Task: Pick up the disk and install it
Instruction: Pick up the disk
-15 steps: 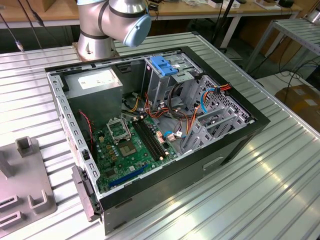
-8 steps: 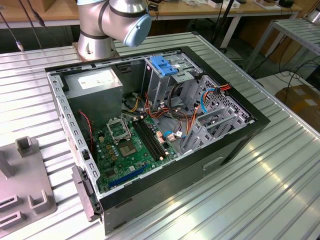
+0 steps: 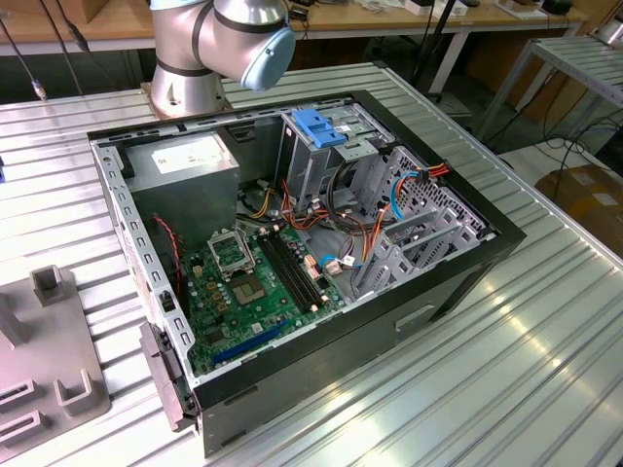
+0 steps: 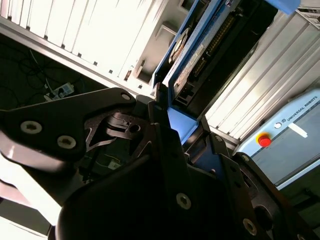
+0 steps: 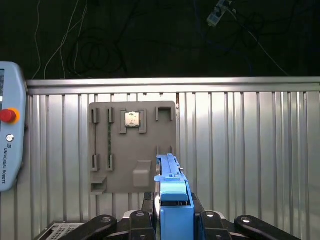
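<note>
My gripper (image 5: 174,216) is shut on the disk (image 5: 170,181), which stands edge-on between the black fingers (image 5: 137,220), its blue carrier frame facing the camera. In the second wrist view the disk (image 4: 215,47) shows as a dark metal slab with a connector row and a blue frame along its side, clamped in the gripper (image 4: 172,122). It hangs above the ribbed metal table (image 5: 250,150), next to a grey fixture plate (image 5: 132,155). The open computer case (image 3: 458,277) lies on its side in the exterior view, with its metal drive cage (image 3: 336,161) at the far end.
A blue plastic bracket (image 3: 319,126) sits on top of the drive cage. The fixture plate (image 3: 54,365) holds a small chip (image 5: 132,119). A teach pendant with a red button (image 5: 10,135) lies on the table. The arm's base (image 3: 190,58) stands behind the case. Cables fill the case.
</note>
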`<act>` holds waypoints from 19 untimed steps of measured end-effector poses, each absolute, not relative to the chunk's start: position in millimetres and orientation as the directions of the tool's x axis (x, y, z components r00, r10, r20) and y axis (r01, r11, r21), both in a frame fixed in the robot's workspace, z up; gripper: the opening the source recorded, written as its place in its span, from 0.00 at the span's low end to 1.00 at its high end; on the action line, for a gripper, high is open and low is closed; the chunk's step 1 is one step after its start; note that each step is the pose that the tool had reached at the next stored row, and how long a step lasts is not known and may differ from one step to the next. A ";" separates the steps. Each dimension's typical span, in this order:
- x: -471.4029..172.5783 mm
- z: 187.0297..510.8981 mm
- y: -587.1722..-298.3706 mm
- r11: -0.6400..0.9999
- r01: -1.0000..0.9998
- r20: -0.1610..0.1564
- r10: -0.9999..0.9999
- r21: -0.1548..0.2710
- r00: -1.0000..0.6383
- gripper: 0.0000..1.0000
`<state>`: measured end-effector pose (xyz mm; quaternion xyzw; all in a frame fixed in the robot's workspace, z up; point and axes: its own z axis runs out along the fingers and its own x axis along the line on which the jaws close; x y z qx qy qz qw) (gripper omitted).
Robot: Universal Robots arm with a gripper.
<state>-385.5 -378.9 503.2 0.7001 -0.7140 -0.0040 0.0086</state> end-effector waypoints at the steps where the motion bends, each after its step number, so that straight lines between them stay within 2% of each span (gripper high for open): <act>1: -384.6 503.2 -378.9 0.020 -1.000 0.007 -1.000 0.018 -0.020 0.37; 19: -366.1 503.1 -378.9 0.020 -1.000 0.007 -1.000 0.018 -0.020 0.37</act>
